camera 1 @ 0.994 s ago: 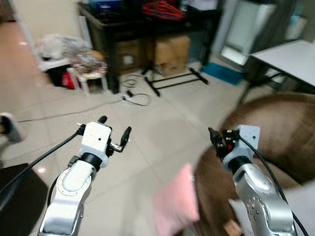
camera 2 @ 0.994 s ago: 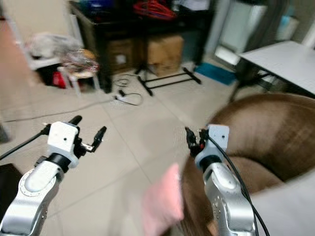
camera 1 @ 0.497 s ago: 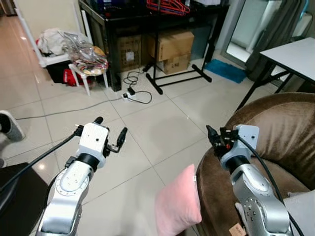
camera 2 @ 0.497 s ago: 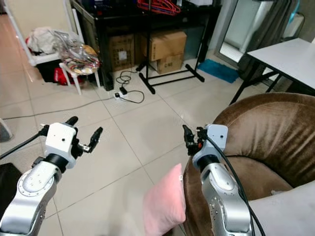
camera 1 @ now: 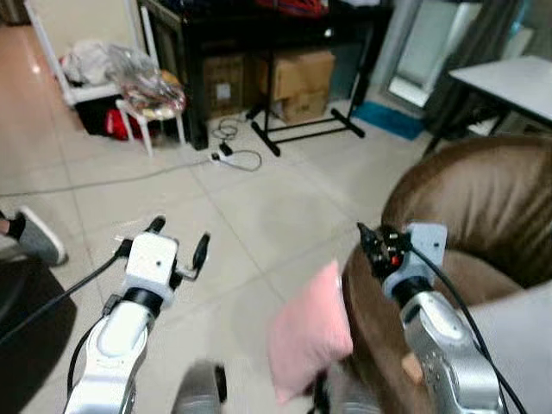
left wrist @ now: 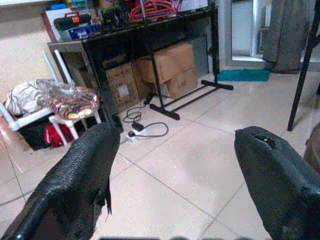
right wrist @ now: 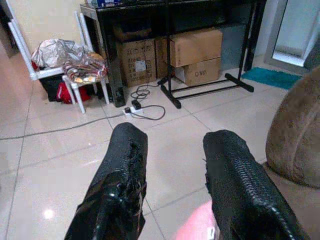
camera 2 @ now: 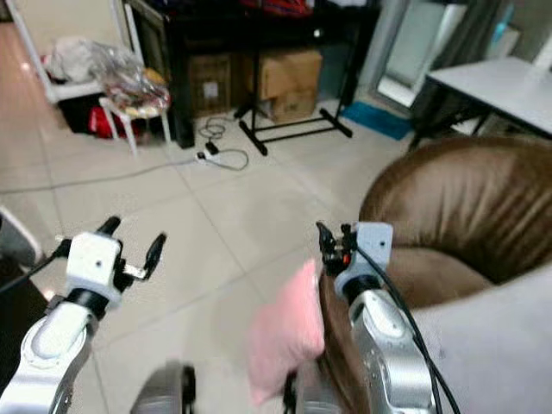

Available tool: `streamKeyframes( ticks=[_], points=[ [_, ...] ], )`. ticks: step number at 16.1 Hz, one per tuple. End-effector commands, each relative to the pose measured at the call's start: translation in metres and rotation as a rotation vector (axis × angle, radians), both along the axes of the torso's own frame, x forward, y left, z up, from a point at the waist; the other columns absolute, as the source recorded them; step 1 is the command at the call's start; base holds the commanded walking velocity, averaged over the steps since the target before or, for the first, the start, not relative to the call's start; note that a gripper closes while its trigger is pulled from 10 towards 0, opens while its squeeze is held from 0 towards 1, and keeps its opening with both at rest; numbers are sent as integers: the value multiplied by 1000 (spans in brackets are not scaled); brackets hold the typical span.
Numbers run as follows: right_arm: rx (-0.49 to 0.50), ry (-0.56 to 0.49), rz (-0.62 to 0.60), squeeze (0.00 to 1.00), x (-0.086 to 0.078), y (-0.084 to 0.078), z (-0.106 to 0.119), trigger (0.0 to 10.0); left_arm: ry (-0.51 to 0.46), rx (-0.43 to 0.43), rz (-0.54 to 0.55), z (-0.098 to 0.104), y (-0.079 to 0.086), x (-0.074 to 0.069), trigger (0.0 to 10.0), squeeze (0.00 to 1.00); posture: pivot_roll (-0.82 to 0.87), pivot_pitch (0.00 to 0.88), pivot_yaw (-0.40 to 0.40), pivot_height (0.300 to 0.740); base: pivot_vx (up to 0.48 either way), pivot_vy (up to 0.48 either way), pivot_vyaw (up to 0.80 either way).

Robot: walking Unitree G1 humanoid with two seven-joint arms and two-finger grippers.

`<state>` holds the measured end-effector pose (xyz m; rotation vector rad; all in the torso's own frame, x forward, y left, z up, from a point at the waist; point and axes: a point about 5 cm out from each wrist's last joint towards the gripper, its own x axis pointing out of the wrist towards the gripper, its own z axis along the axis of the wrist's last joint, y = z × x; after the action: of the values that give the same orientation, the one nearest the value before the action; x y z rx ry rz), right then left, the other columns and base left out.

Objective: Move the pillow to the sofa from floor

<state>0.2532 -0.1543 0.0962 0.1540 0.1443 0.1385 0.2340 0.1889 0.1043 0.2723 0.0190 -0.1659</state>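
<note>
A pink pillow [camera 1: 309,332] stands on the tiled floor, leaning against the front of the brown sofa [camera 1: 483,198]. My right gripper [camera 1: 369,240] hovers open just above the pillow's top corner, close to the sofa's arm. In the right wrist view its two black fingers [right wrist: 125,165] are apart with nothing between them, and a pink corner of the pillow [right wrist: 197,227] peeks in below. My left gripper [camera 1: 179,235] is held open over bare floor, well left of the pillow. Its fingers [left wrist: 85,165] spread wide in the left wrist view.
A black table [camera 1: 185,52] with cardboard boxes [camera 1: 297,73] under it stands at the back, with a rack's black feet [camera 1: 302,134] and a power strip cable [camera 1: 233,155] before it. A white stool [camera 1: 142,108] holds bags. A shoe [camera 1: 34,237] lies left. A white table [camera 1: 509,78] stands right.
The whole view has shifted down and turned blurrier, so the camera moved. Both arms have moved lower and both grippers stay open. The pillow still leans on the sofa.
</note>
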Motion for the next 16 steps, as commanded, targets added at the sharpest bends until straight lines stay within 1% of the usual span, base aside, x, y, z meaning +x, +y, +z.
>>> streamKeyframes(
  ticks=[1,2,3,4,6,8,10,11,14,16],
  points=[
    [-28,-12,9,0,2,-2,1,10000,-8,16,4,0,1,0,10000,0,19,0,-72,585,0,0,0],
    [-30,-11,11,0,2,-1,1,10000,-8,18,3,-1,1,0,10000,0,19,0,-72,580,0,0,0],
    [-66,13,30,0,3,0,-2,10000,-11,20,-10,-1,0,2,10000,0,13,0,-65,570,0,0,0],
    [-93,33,56,0,3,1,-5,10000,-15,23,-19,0,-1,3,10000,0,12,0,-58,570,0,0,0],
    [-88,36,68,0,3,5,-7,10000,-25,23,-22,3,0,5,10000,0,12,0,-44,570,0,0,0],
    [-77,46,49,0,2,5,-10,10000,-22,27,-24,3,1,8,10000,0,18,0,-42,570,0,0,0],
    [-66,50,35,0,2,6,-10,10000,-12,6,-37,3,0,9,10000,0,4,0,-26,570,0,0,0],
    [-72,51,37,0,3,6,-10,10000,-6,-8,-39,2,-1,10,10000,0,2,0,-24,570,0,0,0],
    [-121,44,62,0,2,7,-9,10000,1,-8,-44,3,1,10,10000,0,2,0,-10,570,0,0,0],
    [-100,54,28,0,2,8,-9,10000,9,-9,-61,4,2,10,10000,0,4,0,-8,570,298,0,800]
  ],
)
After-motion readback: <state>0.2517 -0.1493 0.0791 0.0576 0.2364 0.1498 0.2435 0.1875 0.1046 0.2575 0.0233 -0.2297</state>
